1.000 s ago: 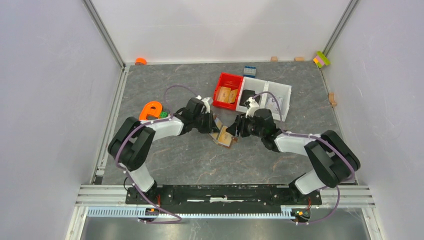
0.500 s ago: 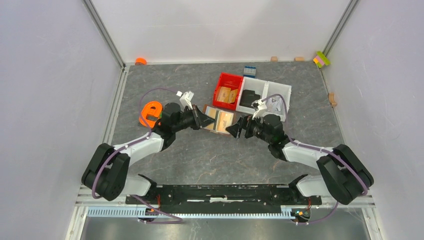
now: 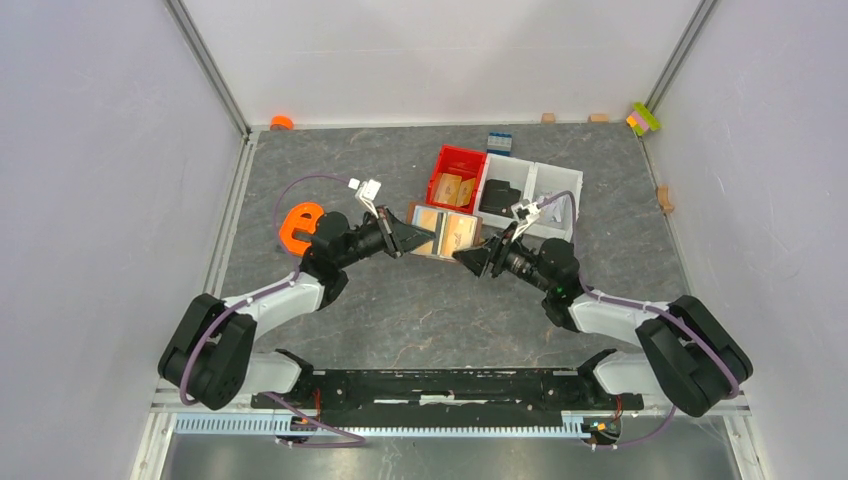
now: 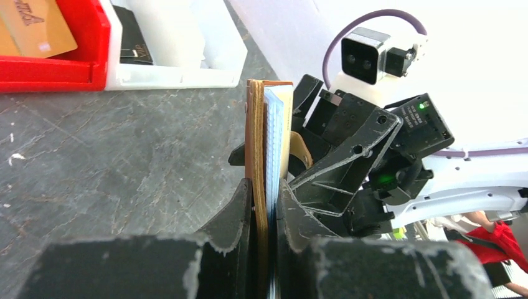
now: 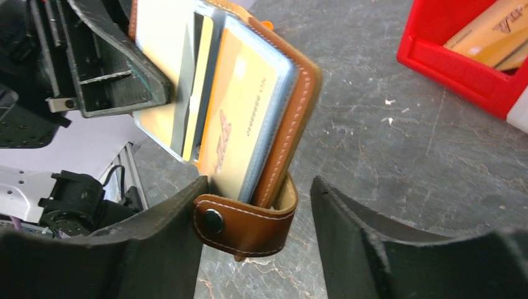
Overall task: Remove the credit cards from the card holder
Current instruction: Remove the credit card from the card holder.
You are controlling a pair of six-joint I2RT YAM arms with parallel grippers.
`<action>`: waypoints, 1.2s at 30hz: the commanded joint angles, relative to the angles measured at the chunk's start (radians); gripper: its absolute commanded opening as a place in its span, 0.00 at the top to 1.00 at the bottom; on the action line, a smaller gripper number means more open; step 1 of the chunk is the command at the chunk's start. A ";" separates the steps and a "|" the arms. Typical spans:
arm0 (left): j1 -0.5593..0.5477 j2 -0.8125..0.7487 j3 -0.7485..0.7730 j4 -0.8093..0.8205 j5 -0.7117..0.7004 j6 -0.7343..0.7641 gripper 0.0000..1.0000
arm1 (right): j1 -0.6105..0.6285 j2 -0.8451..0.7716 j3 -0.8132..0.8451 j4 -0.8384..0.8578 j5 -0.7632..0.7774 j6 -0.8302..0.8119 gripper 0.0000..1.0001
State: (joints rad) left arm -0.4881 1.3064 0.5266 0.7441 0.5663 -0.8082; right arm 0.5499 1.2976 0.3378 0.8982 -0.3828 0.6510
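Observation:
The brown leather card holder hangs in the air between both arms, opened like a book. My left gripper is shut on one side of it, pinching the leather cover and the pale blue card sleeves. An orange-tan credit card sits in its sleeve facing the right wrist camera. The strap tab with its snap lies between the jaws of my right gripper, which is open; the tab rests against the left finger, and the right finger stands apart from it.
A red bin holding tan cards stands just behind the holder, beside a white bin with a black item. An orange object lies at the left, and a blue brick behind the bins.
Both arms carried the holder up and back toward the red bin, and it now hangs spread open. The right jaws opened wide off the holder, then narrowed somewhat.

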 commanded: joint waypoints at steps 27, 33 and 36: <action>0.002 -0.147 0.117 -0.547 -0.412 0.184 0.44 | -0.061 0.023 -0.010 0.112 -0.064 0.095 0.99; -0.003 -0.207 0.072 -0.411 -0.268 0.192 0.49 | -0.074 0.070 0.014 0.073 -0.075 0.100 1.00; -0.026 -0.171 0.072 -0.316 -0.157 0.190 0.60 | -0.076 0.084 0.019 0.082 -0.092 0.111 1.00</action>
State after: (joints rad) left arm -0.4904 1.1141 0.6079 0.2790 0.2668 -0.6563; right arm 0.4808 1.3720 0.3103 0.9382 -0.4473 0.7444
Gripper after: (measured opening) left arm 0.450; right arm 0.098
